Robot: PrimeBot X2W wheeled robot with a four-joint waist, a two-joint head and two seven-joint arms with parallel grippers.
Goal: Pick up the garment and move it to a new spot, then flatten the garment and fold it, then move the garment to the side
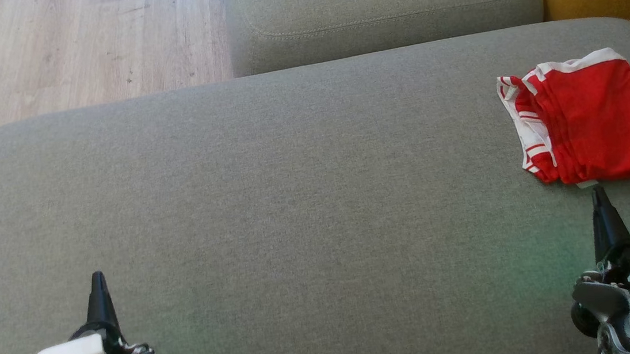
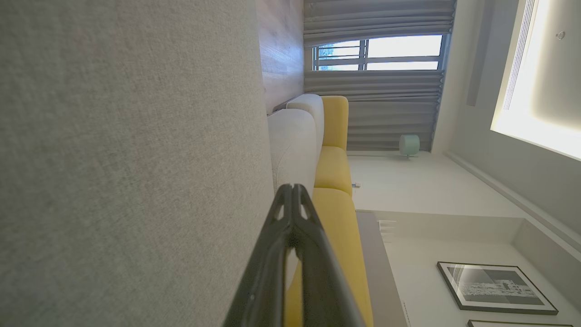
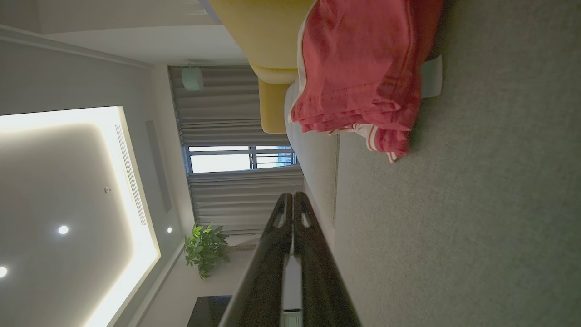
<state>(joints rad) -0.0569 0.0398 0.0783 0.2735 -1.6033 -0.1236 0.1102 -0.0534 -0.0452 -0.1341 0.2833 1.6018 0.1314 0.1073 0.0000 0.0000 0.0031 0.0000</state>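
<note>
Open cushion (image 1: 295, 213), one obstacle
Bare fabric lies ahead of the left claw (image 1: 97, 275); just past the right claw (image 1: 598, 190), the garment (image 1: 598, 121) sits in the way, free room to its left.

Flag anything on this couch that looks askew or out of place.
The red garment sits bunched at the far right of the grey cushion, its layers stacked unevenly, striped white trim spilling out on one side and a white tag poking from its near edge. Nothing looks spilled or damaged.
</note>
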